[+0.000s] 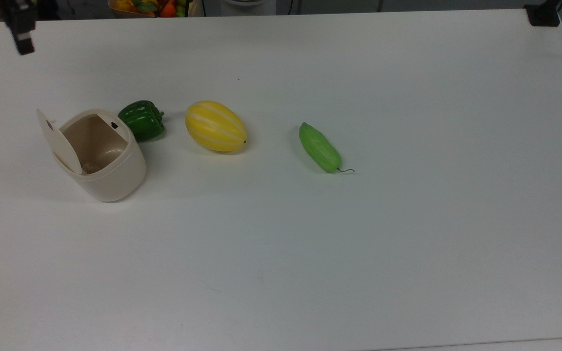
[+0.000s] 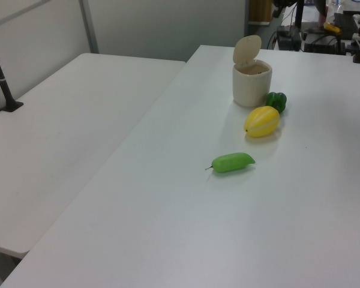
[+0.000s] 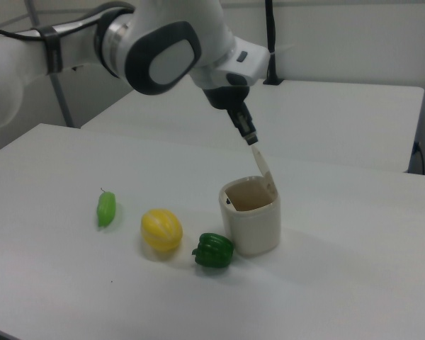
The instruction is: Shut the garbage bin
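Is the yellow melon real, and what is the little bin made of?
The yellow melon looks like a plastic toy: even stripes, smooth slightly shiny skin. Still, the look alone cannot rule out a real one. The garbage bin seems to be matte cream plastic, with thin smooth walls and a flat lid standing open.

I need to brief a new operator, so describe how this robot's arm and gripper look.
The arm is glossy white, built of thick rounded segments, with a dark grey oval cap on one joint and a grey band further back. It ends in a dark gripper tapering to slim black fingers. The gripper appears as a small black shape in the top view.
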Tool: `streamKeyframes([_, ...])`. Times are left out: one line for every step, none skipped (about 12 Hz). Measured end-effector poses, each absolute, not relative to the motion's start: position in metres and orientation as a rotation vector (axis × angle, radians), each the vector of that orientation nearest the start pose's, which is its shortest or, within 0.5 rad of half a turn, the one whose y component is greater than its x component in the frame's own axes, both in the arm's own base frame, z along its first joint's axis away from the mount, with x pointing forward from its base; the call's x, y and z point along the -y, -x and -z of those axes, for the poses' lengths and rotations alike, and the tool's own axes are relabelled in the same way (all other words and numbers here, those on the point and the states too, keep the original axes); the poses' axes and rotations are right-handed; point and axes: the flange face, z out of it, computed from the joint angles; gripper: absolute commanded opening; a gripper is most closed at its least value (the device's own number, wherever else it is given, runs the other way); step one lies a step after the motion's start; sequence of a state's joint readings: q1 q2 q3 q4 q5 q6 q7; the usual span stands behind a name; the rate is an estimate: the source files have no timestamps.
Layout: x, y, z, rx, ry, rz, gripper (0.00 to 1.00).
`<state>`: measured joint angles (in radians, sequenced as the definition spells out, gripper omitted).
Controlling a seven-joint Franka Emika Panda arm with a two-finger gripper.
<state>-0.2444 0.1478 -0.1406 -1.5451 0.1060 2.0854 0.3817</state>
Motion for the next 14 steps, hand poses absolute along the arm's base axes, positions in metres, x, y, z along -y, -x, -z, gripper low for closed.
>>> streamKeyframes([0.236, -0.609, -0.598, -1.202, 2.756, 0.646, 0.00])
streamKeyframes([0.239, -0.617, -0.591, -1.229, 2.755, 0.668, 0.00])
streamKeyframes([0.239, -0.623, -0.586, -1.247, 2.751, 0.681, 0.00])
streamKeyframes([0.239, -0.628, -0.581, -1.271, 2.734, 0.703, 0.00])
streamKeyframes([0.240, -0.634, -0.575, -1.295, 2.721, 0.733, 0.00])
streamKeyframes([0.241, -0.638, -0.570, -1.306, 2.721, 0.748, 0.00])
streamKeyframes([0.242, -0.640, -0.566, -1.312, 2.723, 0.748, 0.00])
streamKeyframes([0.241, -0.642, -0.563, -1.310, 2.728, 0.741, 0.00])
streamKeyframes([0.239, -0.644, -0.558, -1.303, 2.744, 0.734, 0.00])
streamKeyframes([0.236, -0.647, -0.552, -1.295, 2.758, 0.723, 0.00])
streamKeyframes([0.234, -0.650, -0.547, -1.290, 2.765, 0.712, 0.00])
streamKeyframes([0.233, -0.652, -0.541, -1.289, 2.771, 0.701, 0.00])
streamKeyframes([0.233, -0.654, -0.537, -1.288, 2.774, 0.692, 0.00])
streamKeyframes([0.230, -0.656, -0.532, -1.282, 2.780, 0.680, 0.00])
